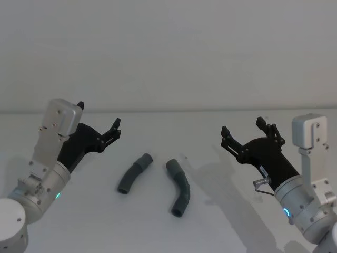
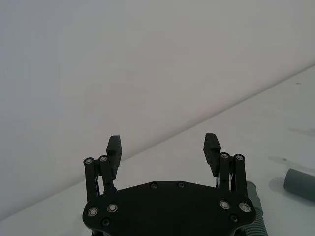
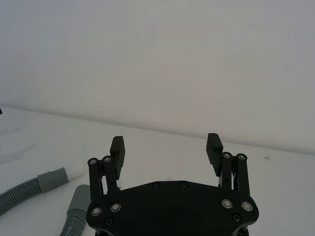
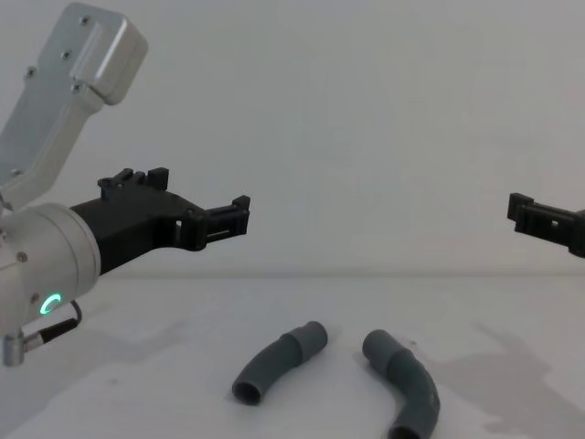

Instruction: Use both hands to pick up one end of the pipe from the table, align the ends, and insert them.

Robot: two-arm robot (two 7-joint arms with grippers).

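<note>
Grey bent pipe halves lie side by side mid-table [image 1: 158,232]: left piece [image 1: 134,174], right piece [image 1: 179,188], close together farther back, not touching. Beyond them, left claw [image 1: 99,117] hangs toward the left edge, right claw [image 1: 243,126] toward the right, both spread wide.

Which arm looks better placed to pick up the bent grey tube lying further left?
Left, probably. Its black two-fingered gripper, fingers open, hangs on that side of the dark grey bent ribbed tube; the right gripper sits beyond the other tube piece.
</note>
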